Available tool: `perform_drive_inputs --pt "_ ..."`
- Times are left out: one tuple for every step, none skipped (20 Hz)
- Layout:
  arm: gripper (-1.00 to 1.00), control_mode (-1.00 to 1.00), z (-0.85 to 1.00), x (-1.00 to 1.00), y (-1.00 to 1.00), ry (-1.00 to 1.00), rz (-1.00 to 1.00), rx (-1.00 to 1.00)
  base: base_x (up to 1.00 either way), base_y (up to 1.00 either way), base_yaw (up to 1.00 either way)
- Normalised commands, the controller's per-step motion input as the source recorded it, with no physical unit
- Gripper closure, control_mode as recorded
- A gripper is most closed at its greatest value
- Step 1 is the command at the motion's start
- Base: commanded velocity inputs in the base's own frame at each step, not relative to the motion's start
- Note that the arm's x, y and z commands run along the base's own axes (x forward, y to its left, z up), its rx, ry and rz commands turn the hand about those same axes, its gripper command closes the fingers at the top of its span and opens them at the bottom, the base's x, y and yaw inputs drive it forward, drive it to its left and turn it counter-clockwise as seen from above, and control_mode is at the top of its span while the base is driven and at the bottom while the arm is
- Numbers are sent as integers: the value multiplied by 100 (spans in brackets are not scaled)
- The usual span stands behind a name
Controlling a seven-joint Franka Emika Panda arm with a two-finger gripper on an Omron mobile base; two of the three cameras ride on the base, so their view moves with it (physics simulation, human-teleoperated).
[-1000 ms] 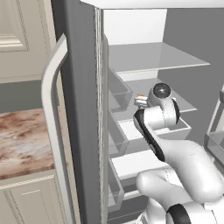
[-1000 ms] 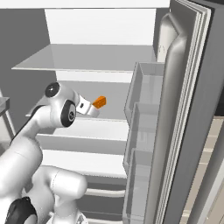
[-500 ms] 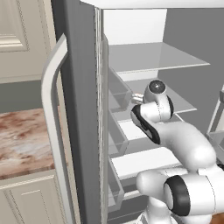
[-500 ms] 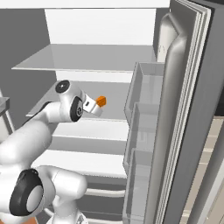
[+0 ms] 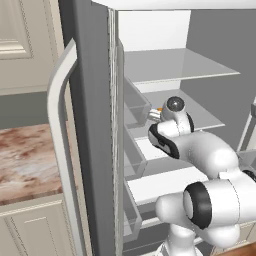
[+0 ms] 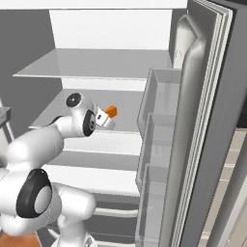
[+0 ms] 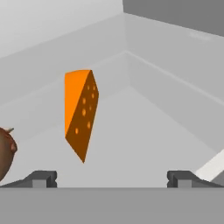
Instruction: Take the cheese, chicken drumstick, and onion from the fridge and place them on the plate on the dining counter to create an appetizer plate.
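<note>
Orange cheese (image 7: 80,111) faces open jaws; onion (image 7: 5,151) cut off beside it

fridge (image 6: 207,120) door and walls: no text, no brand mark, no number can be read
fridge shelves (image 5: 180,65): plain white, no label
cheese (image 7: 81,111): only lighter orange dots on its side, no letters
table (image 5: 25,160): marbled pattern only, no writing
cabinet (image 5: 25,45): plain panel, no sign
</note>
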Motion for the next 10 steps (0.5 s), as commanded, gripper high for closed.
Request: perform_drive_inputs --pt "-100 -100 0 34 0 0 0 2 0 0 0" --pt "-100 -100 0 36 0 2 0 2 0 0 0" --pt "-100 -100 0 36 0 4 0 3 0 0 0" --pt "-100 -100 0 37 0 5 0 3 0 0 0" --pt "-100 -100 0 39 0 5 0 3 0 0 0" --pt "-100 -100 0 42 0 5 0 2 0 0 0" --pt "-100 -100 -1 42 0 5 0 2 0 0 0" --pt "-100 -100 -2 43 0 6 0 2 0 0 0" --pt "-100 -100 -3 41 0 6 0 2 0 0 0" --pt "-100 -100 -4 41 0 5 0 1 0 0 0"
